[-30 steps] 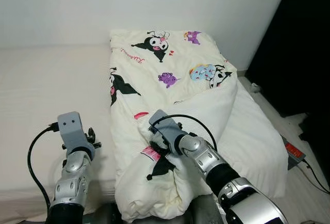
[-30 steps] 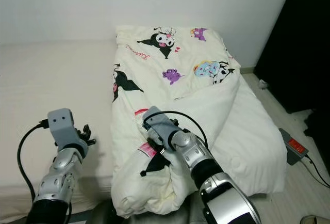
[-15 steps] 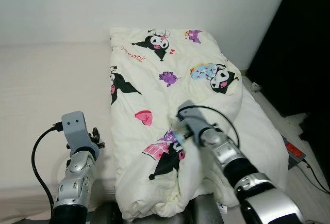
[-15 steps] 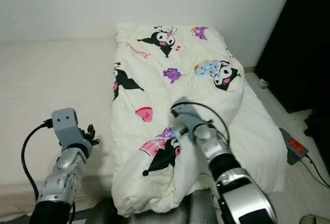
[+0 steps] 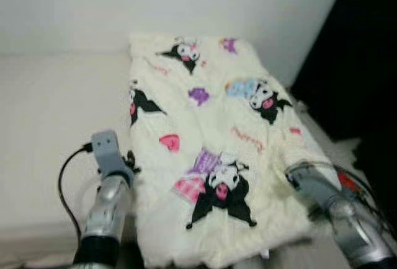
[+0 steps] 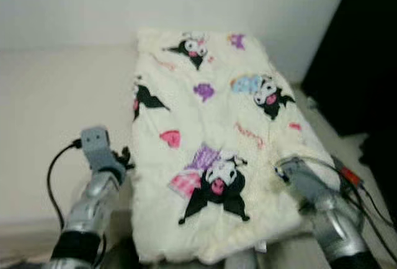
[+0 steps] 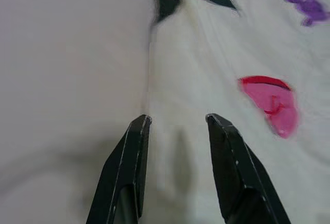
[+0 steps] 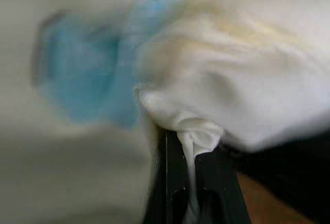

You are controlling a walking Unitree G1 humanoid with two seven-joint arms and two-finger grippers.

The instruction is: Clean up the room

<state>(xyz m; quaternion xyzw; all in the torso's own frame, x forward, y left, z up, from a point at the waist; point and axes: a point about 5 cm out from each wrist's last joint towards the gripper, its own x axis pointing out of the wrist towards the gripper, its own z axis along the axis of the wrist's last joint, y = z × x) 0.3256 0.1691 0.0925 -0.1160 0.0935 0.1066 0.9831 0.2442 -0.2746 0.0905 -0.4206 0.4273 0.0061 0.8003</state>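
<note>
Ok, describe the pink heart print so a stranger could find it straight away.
On the pale bed lies a cream cartoon-print quilt. The pink heart print sits near the quilt's left edge, just to the right of the left end effector: plain pink, unlike the black-eared characters around it.

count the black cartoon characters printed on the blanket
4 on the blanket: one at the far end, one on its left edge, one toward the right side, one nearest the robot. Blur may hide others.

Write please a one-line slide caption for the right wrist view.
Right gripper pinching a fold of the cream cartoon-print blanket between its black fingers.
</note>
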